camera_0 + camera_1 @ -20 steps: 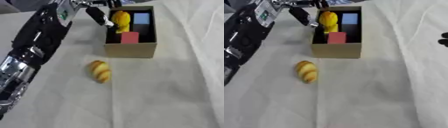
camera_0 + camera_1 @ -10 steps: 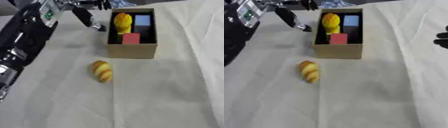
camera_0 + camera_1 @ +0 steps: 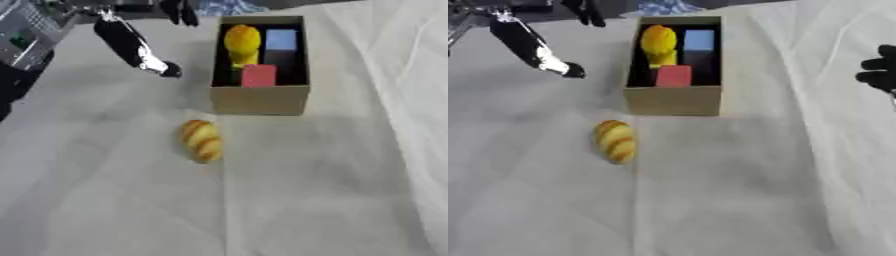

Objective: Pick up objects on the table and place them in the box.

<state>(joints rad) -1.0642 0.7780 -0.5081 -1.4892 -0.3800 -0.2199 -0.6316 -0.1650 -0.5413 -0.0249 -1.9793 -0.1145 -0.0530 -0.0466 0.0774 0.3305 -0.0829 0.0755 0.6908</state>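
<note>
While the left hand (image 3: 131, 42) hovers with fingers straight, holding nothing, upper left of the box (image 3: 260, 100) | bread roll (image 3: 201, 140) lies on the bench (image 3: 332, 190) below it, well apart | right hand (image 3: 881, 72) at right edge, fingers unclear

Soft even light, faint shadows, overall blur

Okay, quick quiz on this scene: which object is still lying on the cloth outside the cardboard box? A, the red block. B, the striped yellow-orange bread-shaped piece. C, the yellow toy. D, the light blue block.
B: the striped bread-shaped piece lies on the cloth in front of the cardboard box, while the red block, light blue block and yellow toy sit inside it.
</note>
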